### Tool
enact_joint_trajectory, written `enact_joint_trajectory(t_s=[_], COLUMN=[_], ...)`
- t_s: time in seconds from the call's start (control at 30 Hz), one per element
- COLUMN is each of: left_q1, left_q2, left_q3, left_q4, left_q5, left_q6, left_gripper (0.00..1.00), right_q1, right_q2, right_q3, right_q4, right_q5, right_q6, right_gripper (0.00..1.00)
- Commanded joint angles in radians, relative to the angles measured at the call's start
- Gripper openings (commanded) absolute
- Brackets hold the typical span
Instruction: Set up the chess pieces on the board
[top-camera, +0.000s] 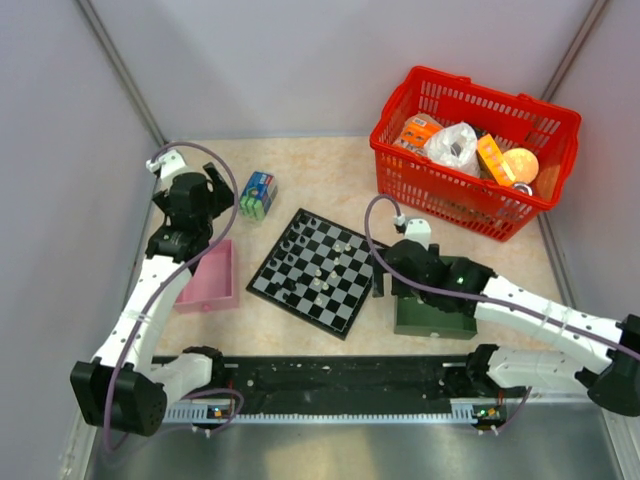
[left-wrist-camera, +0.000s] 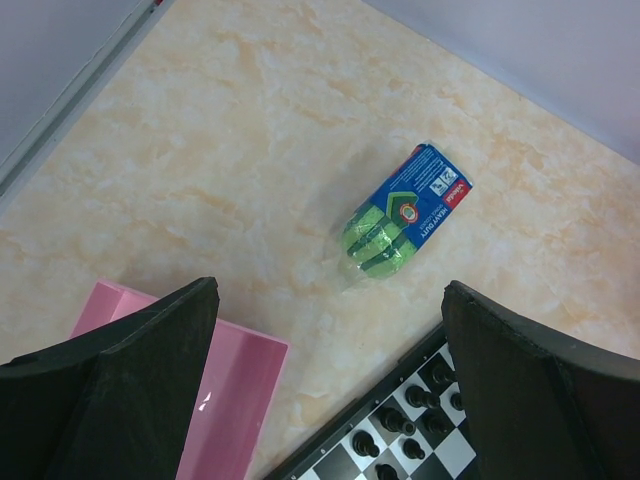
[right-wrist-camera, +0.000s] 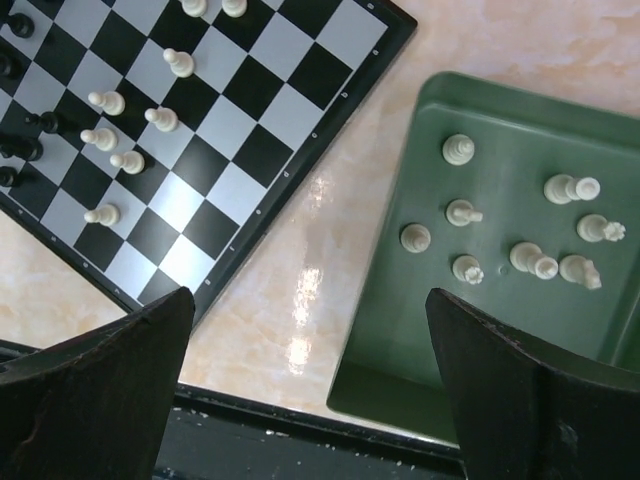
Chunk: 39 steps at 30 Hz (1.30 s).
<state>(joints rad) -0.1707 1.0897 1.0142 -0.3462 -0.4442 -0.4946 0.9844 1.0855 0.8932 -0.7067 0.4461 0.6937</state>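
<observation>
We list the board (right-wrist-camera: 262, 128) mid-surface, partly set with chess pieces (right-wrist-camera: 128, 161), dark and a few pale, several pale ones left in the green tray (right-wrist-camera: 440, 340); right tool (right-wrist-camera: 310, 320) and left tool (left-wrist-camera: 330, 300) both released, empty.

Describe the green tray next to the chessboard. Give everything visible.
The green tray is shallow with a raised rim and rounded corners, dark matte green, plastic by its look. It lies flat on the table right of the board, a bare strip showing between them. Eight pale chess pieces sit scattered inside, all upright.
</observation>
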Motion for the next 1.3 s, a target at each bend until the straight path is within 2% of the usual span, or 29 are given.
enact_joint_trajectory(t_s=[0.0,0.2,0.4,0.67,0.93,1.27], left_q1=[0.020,0.027,0.027,0.030,0.033,0.040], left_q2=[-0.005,-0.030,-0.031,-0.045,-0.056,-0.076], left_q3=[0.030,-0.023,0.000,-0.012,-0.020,-0.035], left_q4=[0.030,0.064,0.058,0.067,0.053,0.053], left_q5=[0.051,0.067,0.087,0.079,0.075,0.061], left_q6=[-0.015,-0.044,-0.044,-0.038,-0.025,-0.018], left_gripper=[0.99,0.99,0.99,0.99,0.99,0.99], right_q1=[0.002,-0.006,-0.139,-0.263,-0.343,-0.420], right_q2=[-0.097,-0.196,-0.177,-0.112,0.020,0.102], right_q3=[0.007,-0.059,-0.059,-0.099,-0.120,-0.155], right_q4=[-0.080,-0.106,-0.114,0.062,0.209,0.335], right_q5=[0.031,0.089,0.049,-0.064,-0.098,-0.144], right_q6=[0.113,0.199,0.173,0.069,0.021,-0.057], right_gripper=[0.99,0.99,0.99,0.99,0.99,0.99])
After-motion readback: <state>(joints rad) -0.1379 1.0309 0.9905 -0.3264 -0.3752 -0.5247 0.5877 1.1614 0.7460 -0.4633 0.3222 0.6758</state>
